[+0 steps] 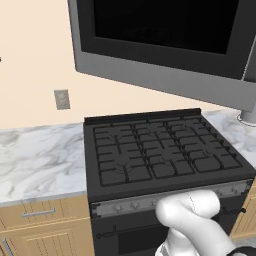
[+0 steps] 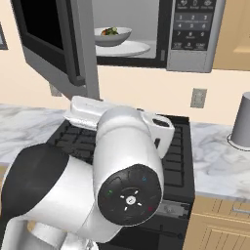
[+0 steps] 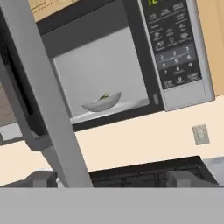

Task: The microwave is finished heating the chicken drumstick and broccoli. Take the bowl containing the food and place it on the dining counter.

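The microwave point(image 2: 161, 34) hangs above the stove point(image 1: 160, 150) with its door point(image 2: 49, 39) swung wide open toward my left, and in the left base view that black glass door point(image 1: 165, 30) takes up most of the upper picture. Inside the grey cavity the bowl point(image 2: 112, 35) sits on the round white turntable point(image 2: 128, 48), toward its left side, with something green and a bit of orange-brown showing over its rim; I cannot make out the drumstick and the broccoli as separate pieces. From my hand camera the bowl point(image 3: 102, 102) appears small and well apart from me, past the open door's edge point(image 3: 48, 109), with the button panel point(image 3: 175, 43) to its right. My gripper point(image 3: 113, 180) points up toward the cavity from below; just the tips of my fingers point(image 3: 40, 178) show at the bottom of that view, set wide apart with nothing between them, so my tool is spread and holds nothing. My arm point(image 2: 127, 161) rises in front of the stove, well below the microwave. A wall outlet point(image 2: 198, 97) sits on the cream wall beside the stove, and a grey canister point(image 2: 243, 122) stands on the marble worktop point(image 2: 215, 156) to the right.
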Available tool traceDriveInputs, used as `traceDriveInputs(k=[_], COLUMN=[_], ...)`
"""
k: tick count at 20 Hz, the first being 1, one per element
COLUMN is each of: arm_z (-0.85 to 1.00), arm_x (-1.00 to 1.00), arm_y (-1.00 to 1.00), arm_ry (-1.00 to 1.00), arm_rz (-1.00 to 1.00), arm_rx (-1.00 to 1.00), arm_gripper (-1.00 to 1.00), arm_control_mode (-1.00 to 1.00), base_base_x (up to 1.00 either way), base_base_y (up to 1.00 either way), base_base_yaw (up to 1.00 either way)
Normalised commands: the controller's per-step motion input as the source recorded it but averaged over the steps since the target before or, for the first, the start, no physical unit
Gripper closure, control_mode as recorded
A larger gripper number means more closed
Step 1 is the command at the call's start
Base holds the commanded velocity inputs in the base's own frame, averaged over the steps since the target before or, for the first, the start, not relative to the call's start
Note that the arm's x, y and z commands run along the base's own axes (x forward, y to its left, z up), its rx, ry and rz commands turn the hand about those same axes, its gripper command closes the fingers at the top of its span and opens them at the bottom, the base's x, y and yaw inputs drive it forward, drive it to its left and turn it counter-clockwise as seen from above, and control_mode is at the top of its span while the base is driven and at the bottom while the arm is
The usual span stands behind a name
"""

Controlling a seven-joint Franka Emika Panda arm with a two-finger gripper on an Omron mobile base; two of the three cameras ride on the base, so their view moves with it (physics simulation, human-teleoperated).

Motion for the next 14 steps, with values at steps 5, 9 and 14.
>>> traceDriveInputs(k=[5,9,14], arm_z=[-0.62,-0.31,-0.11], arm_x=[0.80,0.91,0.88], arm_y=[-0.21,0.00,0.00], arm_ry=[0.31,0.16,0.11], arm_rz=[0.12,0.01,0.02], arm_rx=[0.28,0.27,0.19], arm_gripper=[-1.00,-1.00,-1.00], arm_control_mode=[-1.00,-1.00,-1.00], base_base_x=[0.00,0.00,0.00], base_base_y=[0.00,0.00,0.00], base_base_yaw=[0.00,0.00,0.00])
